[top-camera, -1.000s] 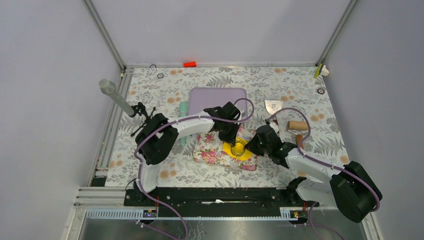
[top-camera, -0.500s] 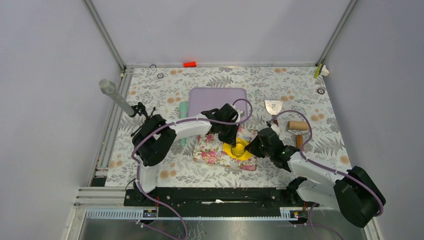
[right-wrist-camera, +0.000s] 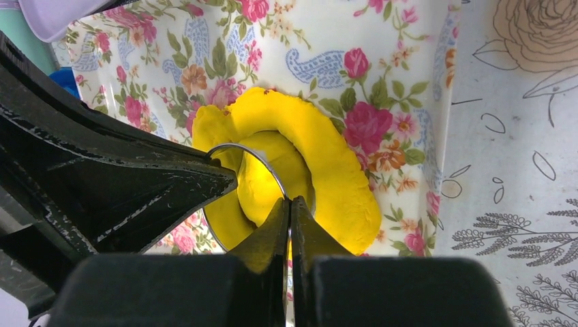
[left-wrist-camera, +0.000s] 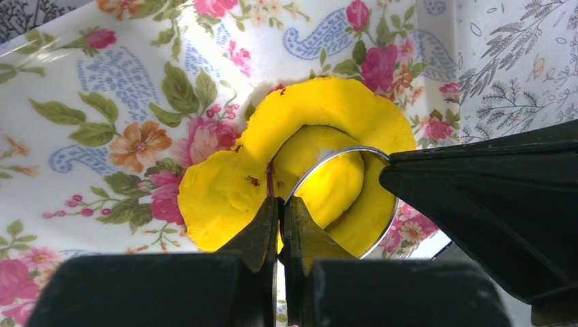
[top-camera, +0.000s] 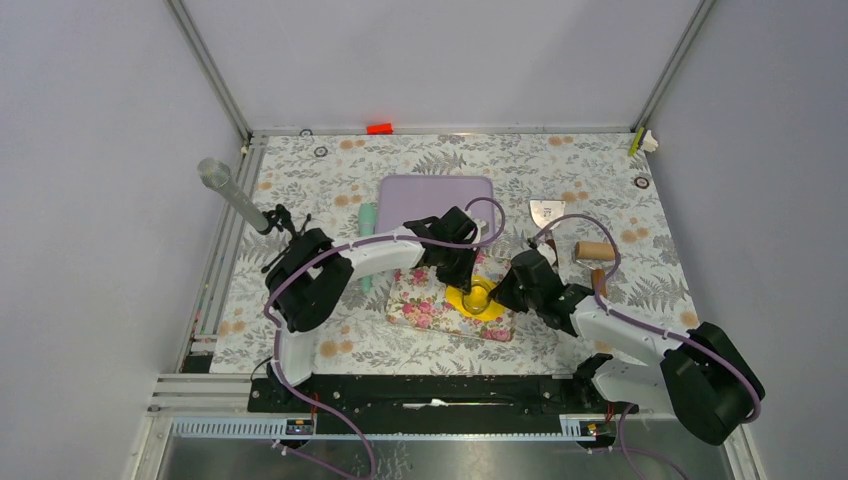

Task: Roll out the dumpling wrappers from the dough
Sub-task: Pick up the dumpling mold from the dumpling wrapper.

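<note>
- The white rose-patterned rectangular board (top-camera: 420, 305) is the landmark; the work sits at its right end.
- The left gripper (left-wrist-camera: 280, 216) reaches in over the board's far edge, its jaws pinched tight on one wall of the thin round metal ring cutter (left-wrist-camera: 339, 150).
- The right gripper (right-wrist-camera: 289, 218) comes from beyond the board's right edge, clamped likewise on the opposite wall.
- The bright yellow flattened dough (left-wrist-camera: 218, 197) lies on the board's right end, thick, uneven-edged, slightly cracked.
- The ring cutter stands pressed into it. Cutting appears to be the step in hand; next probably comes a release of the cutter by both grippers.
- The small yellow wrapper disc (left-wrist-camera: 327, 187) inside the ring looks lumpy, not yet neatly flat.
</note>
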Action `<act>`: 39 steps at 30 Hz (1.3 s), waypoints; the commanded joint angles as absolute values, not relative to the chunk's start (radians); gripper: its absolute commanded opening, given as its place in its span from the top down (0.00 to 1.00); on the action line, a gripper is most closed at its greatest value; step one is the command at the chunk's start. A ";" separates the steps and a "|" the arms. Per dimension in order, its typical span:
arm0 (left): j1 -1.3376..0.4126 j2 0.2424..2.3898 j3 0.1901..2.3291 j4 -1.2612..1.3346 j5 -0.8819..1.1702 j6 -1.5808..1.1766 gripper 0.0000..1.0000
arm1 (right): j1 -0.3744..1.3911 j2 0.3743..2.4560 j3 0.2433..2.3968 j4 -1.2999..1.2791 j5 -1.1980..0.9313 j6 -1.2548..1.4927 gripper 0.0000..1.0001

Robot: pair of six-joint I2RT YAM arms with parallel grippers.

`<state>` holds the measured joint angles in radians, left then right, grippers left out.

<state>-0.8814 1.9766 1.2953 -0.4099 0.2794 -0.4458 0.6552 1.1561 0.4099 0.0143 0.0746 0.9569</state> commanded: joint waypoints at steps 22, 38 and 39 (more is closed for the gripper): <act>-1.001 2.169 1.197 -0.540 0.348 -0.450 1.00 | 0.713 1.150 0.308 -0.137 0.011 1.014 1.00; -0.970 2.114 1.179 -0.575 0.329 -0.413 1.00 | 0.713 1.181 0.389 -0.147 0.037 0.988 1.00; -0.969 2.116 1.180 -0.575 0.330 -0.412 1.00 | 0.713 1.180 0.386 -0.147 0.035 0.988 1.00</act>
<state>-0.9009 1.9663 1.2926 -0.4194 0.2626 -0.4408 0.6735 1.1282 0.4232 -0.0589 0.1081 0.9752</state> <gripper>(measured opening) 0.014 0.011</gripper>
